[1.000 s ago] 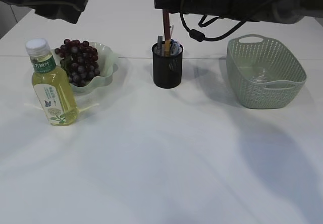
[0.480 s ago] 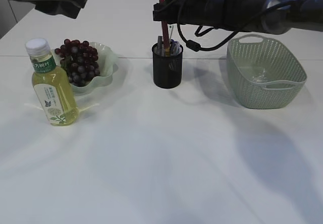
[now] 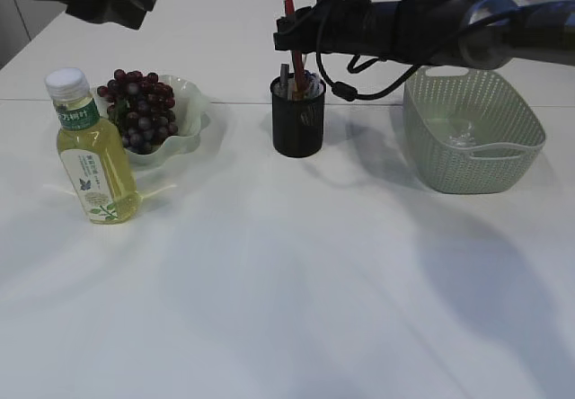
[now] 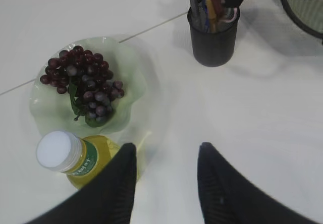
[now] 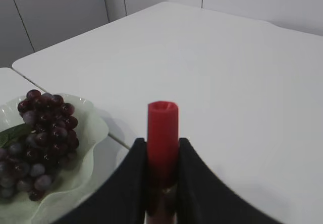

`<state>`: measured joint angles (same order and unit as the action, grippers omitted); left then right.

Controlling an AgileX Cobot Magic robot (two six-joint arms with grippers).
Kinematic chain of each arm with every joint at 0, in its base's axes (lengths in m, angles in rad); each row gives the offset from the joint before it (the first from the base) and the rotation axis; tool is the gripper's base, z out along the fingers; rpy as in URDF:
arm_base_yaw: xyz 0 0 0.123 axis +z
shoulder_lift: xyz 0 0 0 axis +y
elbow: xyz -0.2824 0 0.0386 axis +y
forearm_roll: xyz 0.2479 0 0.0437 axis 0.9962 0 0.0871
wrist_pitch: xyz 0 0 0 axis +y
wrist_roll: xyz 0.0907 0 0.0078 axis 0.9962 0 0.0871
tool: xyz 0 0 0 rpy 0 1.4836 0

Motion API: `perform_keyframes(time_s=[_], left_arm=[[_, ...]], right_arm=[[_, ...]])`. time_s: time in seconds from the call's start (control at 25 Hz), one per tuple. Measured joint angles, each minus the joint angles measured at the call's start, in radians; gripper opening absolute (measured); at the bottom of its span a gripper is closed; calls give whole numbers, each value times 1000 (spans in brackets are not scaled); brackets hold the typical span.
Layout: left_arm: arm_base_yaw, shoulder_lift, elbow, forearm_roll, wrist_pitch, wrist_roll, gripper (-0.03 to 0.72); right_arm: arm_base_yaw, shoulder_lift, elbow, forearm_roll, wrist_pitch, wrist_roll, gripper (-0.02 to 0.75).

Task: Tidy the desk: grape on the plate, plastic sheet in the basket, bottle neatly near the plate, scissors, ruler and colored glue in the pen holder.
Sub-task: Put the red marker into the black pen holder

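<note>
I have the right gripper (image 5: 162, 156) closed on the red glue stick (image 5: 162, 133), its lower end down inside the pen holder (image 3: 298, 117) near the middle of the table's far edge. The left gripper (image 4: 164, 181) hangs with its jaws apart and nothing between them, above the table's left side.

The glue stick looks like a light, stiff, smooth plastic tube, round in section. I'd judge it slippery enough to twist in the pads, so a hold across its upper shaft, as now, seems right. The pen holder is a dark mesh cup, light and likely easy to tip if the stick drags on its rim. Other slim tools already stand in it; I can't tell for sure which is the ruler or the scissors.

The grapes (image 3: 139, 110) lie on the pale green, wavy-edged plate (image 3: 192, 116) toward the table's far left corner: soft, easily bruised. A little in front of the plate stands the bottle (image 3: 91, 152), clear plastic, white cap, yellowish liquid, probably the heaviest thing here. The green lattice basket (image 3: 472, 125) sits near the right edge, with something clear and crinkled inside, likely the plastic sheet.
</note>
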<state>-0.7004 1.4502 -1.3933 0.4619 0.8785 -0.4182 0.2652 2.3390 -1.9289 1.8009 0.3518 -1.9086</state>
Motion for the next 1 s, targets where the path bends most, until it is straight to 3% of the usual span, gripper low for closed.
perform_keyframes(time_s=[0.68,1.0], left_arm=[[0,0,0,2,-29,0,300],[0,0,0,4,-29,0,300]], right_arm=[[2,13,0,0,-2,31,139],[2,13,0,0,-2,61,196]])
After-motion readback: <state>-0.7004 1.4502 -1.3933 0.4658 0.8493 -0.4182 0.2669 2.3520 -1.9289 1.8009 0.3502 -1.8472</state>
